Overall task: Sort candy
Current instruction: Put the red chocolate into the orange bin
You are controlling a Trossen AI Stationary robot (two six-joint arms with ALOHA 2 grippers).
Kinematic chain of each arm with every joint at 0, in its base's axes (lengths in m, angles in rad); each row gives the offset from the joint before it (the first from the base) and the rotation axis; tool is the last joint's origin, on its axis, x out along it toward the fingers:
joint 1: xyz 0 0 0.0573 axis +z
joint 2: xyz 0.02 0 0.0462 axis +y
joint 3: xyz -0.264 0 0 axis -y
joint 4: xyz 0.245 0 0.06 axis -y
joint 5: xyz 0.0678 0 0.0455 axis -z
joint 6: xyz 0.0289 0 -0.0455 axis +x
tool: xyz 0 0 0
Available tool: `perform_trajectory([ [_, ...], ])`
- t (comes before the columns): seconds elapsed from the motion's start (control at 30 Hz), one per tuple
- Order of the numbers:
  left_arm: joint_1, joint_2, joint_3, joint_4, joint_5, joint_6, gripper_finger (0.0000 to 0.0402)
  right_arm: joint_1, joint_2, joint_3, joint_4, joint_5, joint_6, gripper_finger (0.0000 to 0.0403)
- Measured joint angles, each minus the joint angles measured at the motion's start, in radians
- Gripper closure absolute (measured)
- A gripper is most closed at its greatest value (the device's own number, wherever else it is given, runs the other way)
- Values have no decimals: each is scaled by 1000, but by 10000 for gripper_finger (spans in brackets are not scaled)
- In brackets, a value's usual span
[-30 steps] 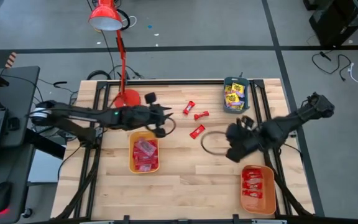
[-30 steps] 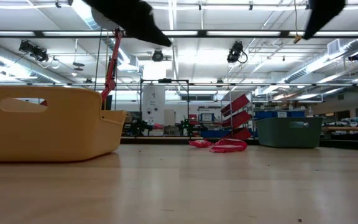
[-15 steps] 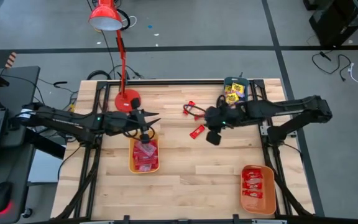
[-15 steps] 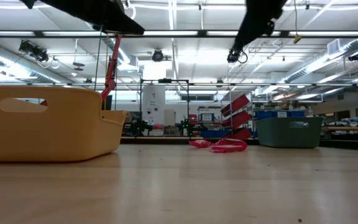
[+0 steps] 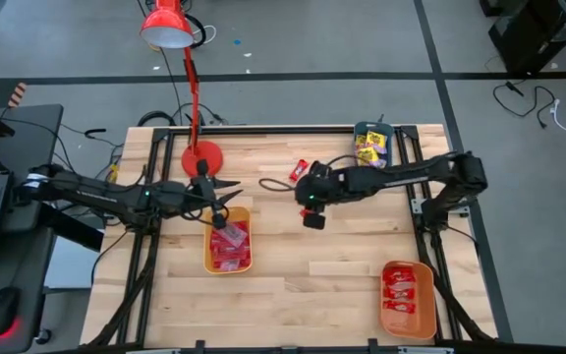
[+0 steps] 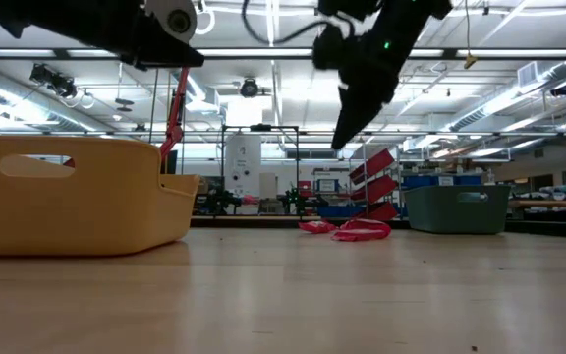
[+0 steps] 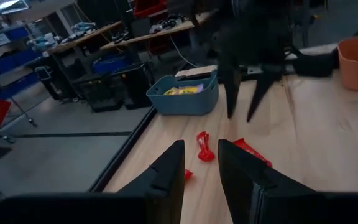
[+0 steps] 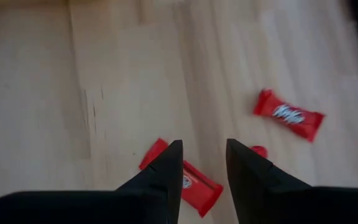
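Note:
Loose red candy lies flat on the wood at the table's far middle: two pieces point(image 8: 289, 115), and a third right under my right gripper point(image 8: 201, 168), which hangs open above it without touching. In the high view that gripper point(image 5: 303, 192) hides most of these pieces; one red piece point(image 5: 300, 169) shows beside it. My left gripper point(image 5: 226, 190) is open and holds nothing, level above the far end of the yellow-orange tray point(image 5: 229, 241) of red candy. Yellow candy fills the teal tray point(image 5: 371, 147).
A red desk lamp's base point(image 5: 199, 154) stands at the far left, close to my left gripper. An orange tray point(image 5: 406, 298) with red candy sits at the near right corner. Bare wood lies between the two orange trays.
My right gripper has swung from beside the near-right orange tray toward the table's far middle and sunk over the loose red candy. My left gripper has drawn back toward the table's left edge, over the yellow-orange tray's far end. No candy has moved.

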Motion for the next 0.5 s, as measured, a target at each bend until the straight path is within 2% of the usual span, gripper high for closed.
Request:
perform_trajectory([
  [0.27, 0, -11, -157, 202, -3, -63, 302, 6, 141, 0, 14, 1, 16, 279],
  [0.4, 0, -11, -205, 255, -4, -63, 302, 1, 189, 0, 25, 59, 101, 265],
  [0.5, 2, -11, -212, 256, -11, -63, 302, -9, 204, 0, 13, 10, 106, 255],
])
